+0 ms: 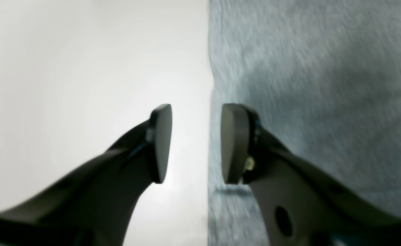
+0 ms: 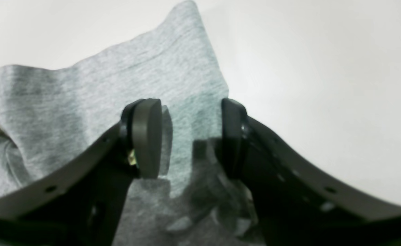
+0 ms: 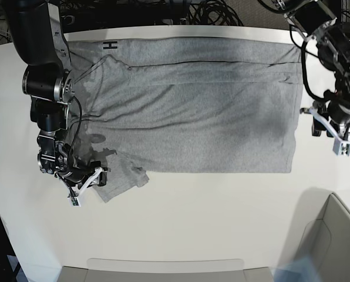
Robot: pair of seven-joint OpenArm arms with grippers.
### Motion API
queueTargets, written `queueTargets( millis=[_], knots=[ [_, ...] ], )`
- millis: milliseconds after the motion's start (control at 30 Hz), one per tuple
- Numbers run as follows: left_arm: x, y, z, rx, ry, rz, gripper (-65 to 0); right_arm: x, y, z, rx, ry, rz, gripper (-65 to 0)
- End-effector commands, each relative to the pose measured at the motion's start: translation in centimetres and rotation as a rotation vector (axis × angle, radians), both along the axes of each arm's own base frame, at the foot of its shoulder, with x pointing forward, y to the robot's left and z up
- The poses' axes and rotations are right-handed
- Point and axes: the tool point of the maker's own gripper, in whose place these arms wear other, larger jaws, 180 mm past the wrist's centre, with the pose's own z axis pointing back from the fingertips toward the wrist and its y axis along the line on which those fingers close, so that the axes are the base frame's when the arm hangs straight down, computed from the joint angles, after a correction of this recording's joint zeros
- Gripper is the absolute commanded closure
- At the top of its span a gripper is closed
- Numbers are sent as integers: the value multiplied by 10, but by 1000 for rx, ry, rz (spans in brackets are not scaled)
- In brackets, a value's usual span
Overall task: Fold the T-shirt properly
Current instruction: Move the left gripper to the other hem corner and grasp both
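Observation:
The heather-grey T-shirt (image 3: 192,111) lies spread flat across the white table (image 3: 192,217), with a black letter showing at its top left edge. One sleeve (image 3: 119,176) sticks out at the lower left. My right gripper (image 3: 88,181) hovers open over that sleeve. In the right wrist view its jaws (image 2: 190,136) stand wide apart above the sleeve cloth (image 2: 84,102) and cast shadows on it. My left gripper (image 3: 331,134) is just off the shirt's right edge. Its jaws (image 1: 197,143) are open with nothing between them, and the shirt's edge (image 1: 306,85) runs below them.
A pale box (image 3: 333,241) stands at the lower right corner. A shallow tray rim (image 3: 163,267) runs along the front edge. Cables (image 3: 216,12) lie behind the table. The right arm's dark column (image 3: 43,76) rises at the left beside the shirt.

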Motion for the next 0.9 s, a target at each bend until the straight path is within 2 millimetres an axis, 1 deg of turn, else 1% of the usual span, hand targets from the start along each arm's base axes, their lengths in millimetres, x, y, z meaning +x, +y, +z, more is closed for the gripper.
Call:
queueTargets(
  millis=[0, 100, 233, 300, 367, 433, 467, 600, 667, 800, 867],
  knots=[
    [20, 3, 15, 31, -36, -17, -276, 4, -5, 6, -27, 9, 9, -277],
    [58, -2, 11, 43, -15, -57, -279, 4, -5, 6, -27, 9, 9, -277],
    [102, -16, -16, 10, 39, -112, -280, 4, -5, 6, -27, 9, 9, -277],
    [116, -19, -33, -19, 62, -122, -280, 4, -5, 6, -28, 9, 8, -277],
    [122, -22, -49, -56, 83, -123, -280, 4, -5, 6, -28, 9, 8, -277],
    [129, -25, -59, -95, 85, -122, -280, 4, -5, 6, -28, 9, 7, -277],
    [130, -22, -63, -106, 85, -116, -280, 4, -5, 6, -28, 9, 7, -277],
    [139, -20, -76, -172, 65, -93, -280, 3, -6, 5, -29, 11, 6, -277],
    [142, -12, -79, -193, 53, -72, -281, 3, -6, 5, -29, 11, 6, -277],
    [153, -15, -89, -265, 29, -46, -281, 3, -6, 5, -29, 11, 6, -277],
    [153, -13, -98, -271, 42, -37, -281, 3, -6, 5, -29, 11, 6, -277]
  ],
)
